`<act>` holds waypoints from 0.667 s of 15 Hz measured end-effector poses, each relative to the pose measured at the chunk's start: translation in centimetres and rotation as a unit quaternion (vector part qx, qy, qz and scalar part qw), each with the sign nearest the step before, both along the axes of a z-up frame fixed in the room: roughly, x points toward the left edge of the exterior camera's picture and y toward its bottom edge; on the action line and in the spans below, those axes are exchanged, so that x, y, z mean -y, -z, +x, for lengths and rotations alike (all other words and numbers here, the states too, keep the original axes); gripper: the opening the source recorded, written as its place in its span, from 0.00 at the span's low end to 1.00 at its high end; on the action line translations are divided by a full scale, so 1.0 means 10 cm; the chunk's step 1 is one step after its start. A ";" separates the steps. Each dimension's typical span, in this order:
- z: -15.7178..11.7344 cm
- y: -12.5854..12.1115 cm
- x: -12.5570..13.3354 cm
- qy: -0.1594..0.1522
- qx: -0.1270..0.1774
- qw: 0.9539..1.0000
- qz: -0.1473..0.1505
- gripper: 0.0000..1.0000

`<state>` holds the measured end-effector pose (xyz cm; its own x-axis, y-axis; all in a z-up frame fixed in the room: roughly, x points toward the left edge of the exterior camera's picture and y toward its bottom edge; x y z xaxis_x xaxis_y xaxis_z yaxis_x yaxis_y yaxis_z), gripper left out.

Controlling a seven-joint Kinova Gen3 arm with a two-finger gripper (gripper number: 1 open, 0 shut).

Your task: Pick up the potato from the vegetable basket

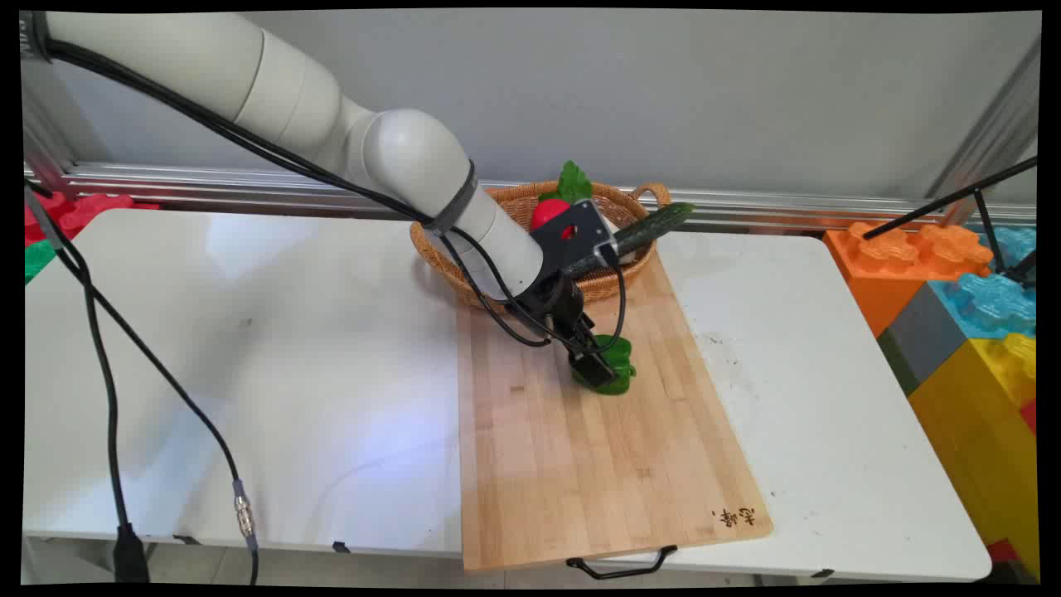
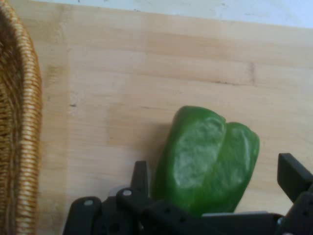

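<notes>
We see the gripper (image 2: 210,181) at frame centre, fingers spread wide either side of the green pepper (image 2: 208,164) lying on the cutting board (image 1: 580,464). We judge the pepper light, hollow, glossy and slippery; best held across its broad middle. The basket (image 1: 497,274) sits just above it in the frame.

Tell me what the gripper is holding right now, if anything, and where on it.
The gripper brackets the green pepper on the cutting board, a finger at each side; it is not actually clamped.

The only marking is a small dark stamp on the cutting board (image 1: 613,464), too small to read.
</notes>
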<state>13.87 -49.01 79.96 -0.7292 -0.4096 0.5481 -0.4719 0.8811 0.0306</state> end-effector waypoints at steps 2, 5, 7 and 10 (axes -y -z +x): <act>0.00 -0.07 0.01 -0.006 -0.004 1.000 -0.004 1.00; 0.08 -0.32 0.08 -0.022 -0.010 0.999 -0.024 1.00; 0.18 -0.53 0.16 -0.033 -0.009 0.998 -0.043 1.00; 0.41 -0.86 0.28 -0.065 -0.002 0.995 -0.074 1.00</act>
